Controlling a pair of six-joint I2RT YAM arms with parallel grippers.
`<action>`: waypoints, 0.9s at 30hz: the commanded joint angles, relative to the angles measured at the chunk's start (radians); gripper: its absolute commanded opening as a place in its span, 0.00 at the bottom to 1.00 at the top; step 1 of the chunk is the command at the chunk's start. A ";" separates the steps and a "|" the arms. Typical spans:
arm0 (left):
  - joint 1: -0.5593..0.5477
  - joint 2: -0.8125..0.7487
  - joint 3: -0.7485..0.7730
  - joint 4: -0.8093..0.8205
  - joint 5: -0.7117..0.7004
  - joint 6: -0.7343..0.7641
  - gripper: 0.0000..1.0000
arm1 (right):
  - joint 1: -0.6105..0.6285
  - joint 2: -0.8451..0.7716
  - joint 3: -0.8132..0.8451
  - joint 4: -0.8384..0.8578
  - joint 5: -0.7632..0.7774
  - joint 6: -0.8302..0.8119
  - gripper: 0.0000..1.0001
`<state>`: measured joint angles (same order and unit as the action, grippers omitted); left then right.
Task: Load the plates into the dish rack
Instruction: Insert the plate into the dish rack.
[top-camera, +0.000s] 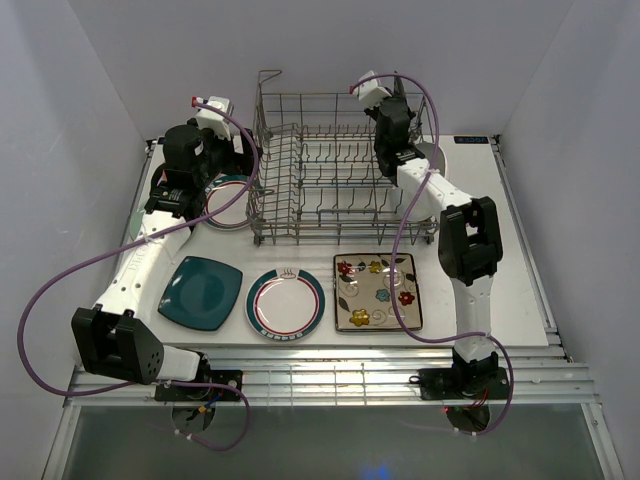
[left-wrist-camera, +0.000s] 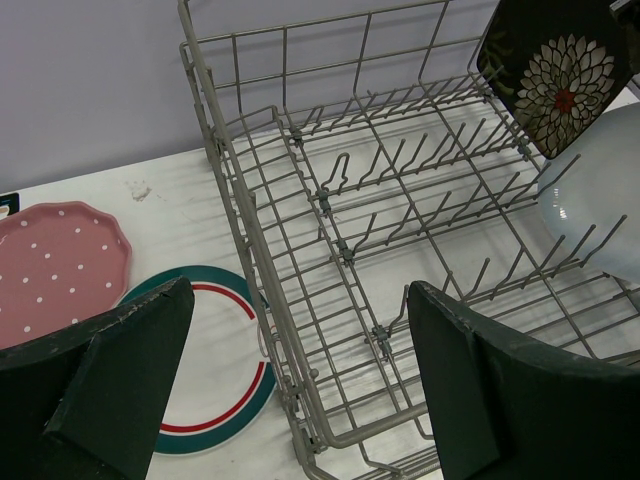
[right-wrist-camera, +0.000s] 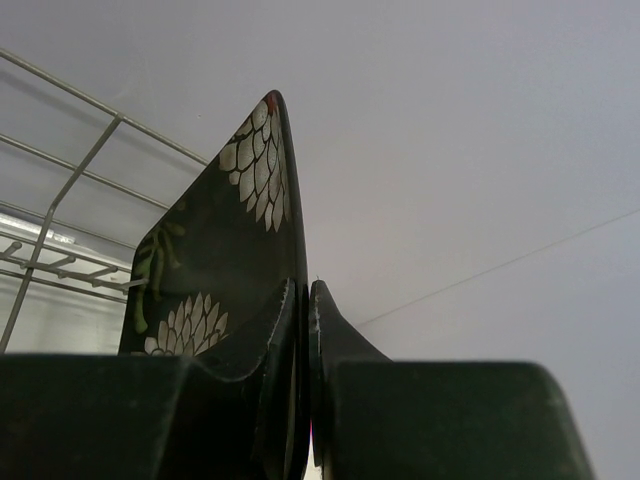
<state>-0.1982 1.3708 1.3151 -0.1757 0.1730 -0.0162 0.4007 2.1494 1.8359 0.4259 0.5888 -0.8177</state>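
Observation:
The grey wire dish rack (top-camera: 330, 175) stands at the back middle of the table. My right gripper (top-camera: 396, 135) is shut on a dark floral square plate (right-wrist-camera: 220, 240) and holds it on edge above the rack's right part; that plate also shows in the left wrist view (left-wrist-camera: 555, 70). A white oval plate (left-wrist-camera: 595, 200) stands at the rack's right end. My left gripper (left-wrist-camera: 300, 300) is open and empty, hovering over the rack's left edge, above a teal-and-red-rimmed round plate (left-wrist-camera: 215, 370). A pink dotted plate (left-wrist-camera: 55, 265) lies further left. The mint green plate is partly hidden under my left arm.
In front of the rack lie a teal square plate (top-camera: 202, 292), a second teal-and-red-rimmed round plate (top-camera: 286, 302) and a light floral square plate (top-camera: 377, 291). White walls close in the back and both sides. Purple cables loop from both arms.

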 joint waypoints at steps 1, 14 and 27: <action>-0.001 -0.009 0.010 -0.002 0.014 -0.002 0.98 | -0.005 -0.005 0.040 0.126 0.066 0.015 0.08; -0.001 -0.006 0.009 -0.002 0.017 -0.001 0.98 | 0.040 0.050 0.051 0.108 0.167 0.061 0.08; -0.001 -0.006 0.007 -0.001 0.014 0.002 0.98 | 0.021 0.021 -0.053 0.142 0.190 0.161 0.08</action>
<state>-0.1982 1.3708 1.3151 -0.1761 0.1761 -0.0158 0.4416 2.2185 1.8141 0.4946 0.7357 -0.7486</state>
